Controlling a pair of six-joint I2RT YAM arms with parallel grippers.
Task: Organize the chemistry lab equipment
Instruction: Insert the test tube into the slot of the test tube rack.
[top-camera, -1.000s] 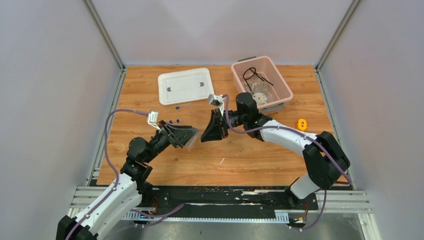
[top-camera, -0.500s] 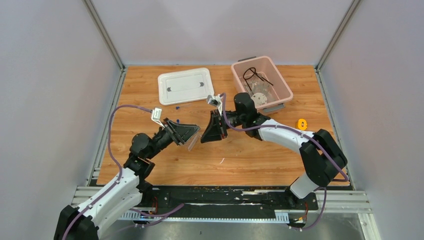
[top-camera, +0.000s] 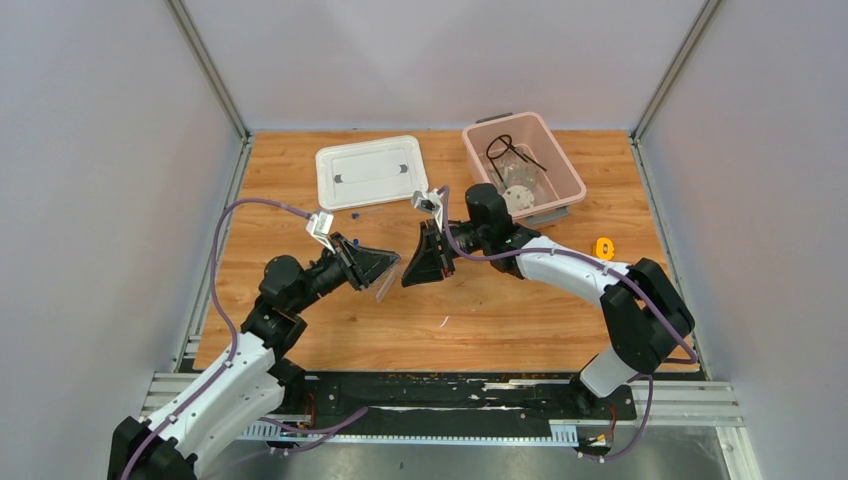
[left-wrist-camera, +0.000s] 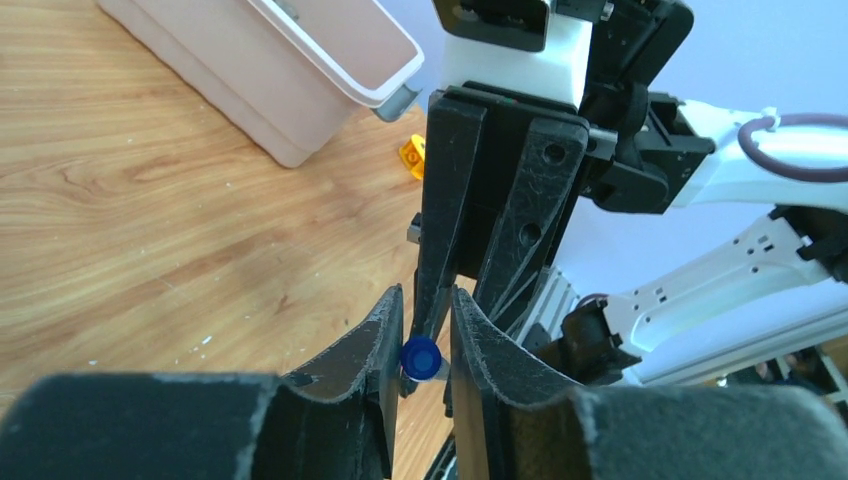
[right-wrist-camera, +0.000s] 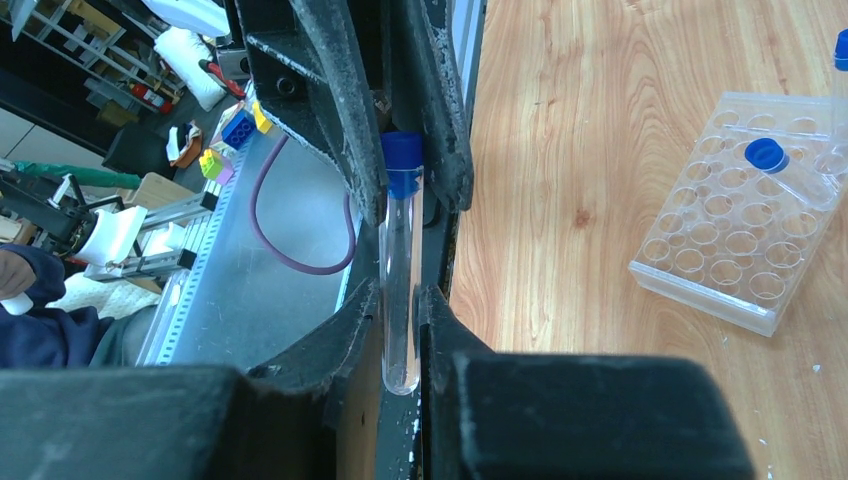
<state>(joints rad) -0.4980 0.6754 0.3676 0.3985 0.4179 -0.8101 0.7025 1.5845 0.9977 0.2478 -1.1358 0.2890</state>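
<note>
Between two end effectors (left-wrist-camera: 425, 300) (right-wrist-camera: 400, 300), one blue-capped tube (right-wrist-camera: 401, 250).

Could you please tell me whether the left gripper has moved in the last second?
Yes: the left gripper shifted slightly toward the lid, closing around the tube.

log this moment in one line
phase: handover | right gripper: shut on blue-capped tube | left gripper: jaws flanking cap

Clear glossy plastic tube (right-wrist-camera: 400, 290), wood-grain table (right-wrist-camera: 620, 120)
</note>
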